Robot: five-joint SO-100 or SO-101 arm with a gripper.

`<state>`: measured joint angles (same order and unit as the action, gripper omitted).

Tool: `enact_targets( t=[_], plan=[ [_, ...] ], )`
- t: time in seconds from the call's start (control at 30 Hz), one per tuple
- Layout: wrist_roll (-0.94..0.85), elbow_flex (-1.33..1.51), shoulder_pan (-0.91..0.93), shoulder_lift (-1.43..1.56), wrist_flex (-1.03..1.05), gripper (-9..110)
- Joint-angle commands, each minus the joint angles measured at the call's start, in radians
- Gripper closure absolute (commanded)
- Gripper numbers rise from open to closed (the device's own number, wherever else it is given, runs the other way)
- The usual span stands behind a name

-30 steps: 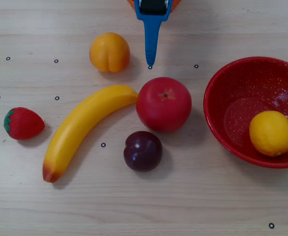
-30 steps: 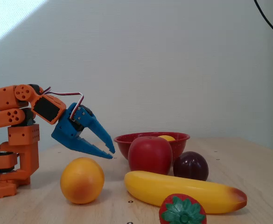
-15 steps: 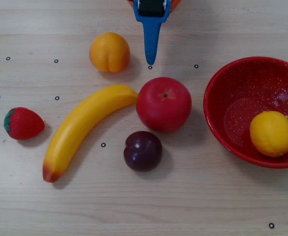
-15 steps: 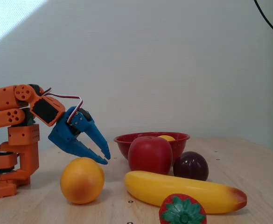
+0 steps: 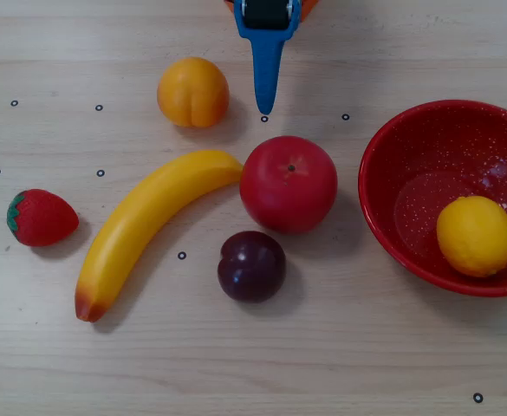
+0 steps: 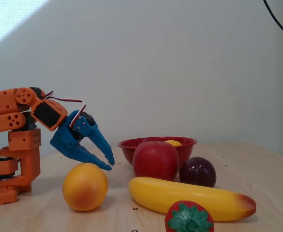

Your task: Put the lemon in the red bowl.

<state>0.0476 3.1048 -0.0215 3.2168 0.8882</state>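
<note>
The lemon (image 5: 475, 236) lies inside the red bowl (image 5: 383, 221) at the right of the overhead view, against its near right wall. In the fixed view only the lemon's top (image 6: 172, 142) shows over the bowl's rim (image 6: 131, 144), behind the apple. My blue gripper (image 5: 264, 111) is at the top middle of the overhead view, pointing down at the table, far left of the bowl. In the fixed view the gripper (image 6: 109, 165) hangs just above the peach, its fingertips apart and nothing between them.
An orange-yellow peach (image 5: 192, 92) lies just left of the gripper tip. A red apple (image 5: 288, 184), a dark plum (image 5: 251, 265), a long banana (image 5: 149, 225) and a strawberry (image 5: 41, 217) lie across the middle and left. The orange arm base (image 6: 13, 145) stands at the fixed view's left.
</note>
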Motion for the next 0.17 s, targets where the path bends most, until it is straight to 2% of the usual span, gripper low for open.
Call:
enact_targets(
  t=[0.0,0.13],
  plan=[
    [-0.018,0.014,0.006,0.014,-0.005,101],
    [-0.017,0.014,0.006,0.014,-0.005,101]
  ],
)
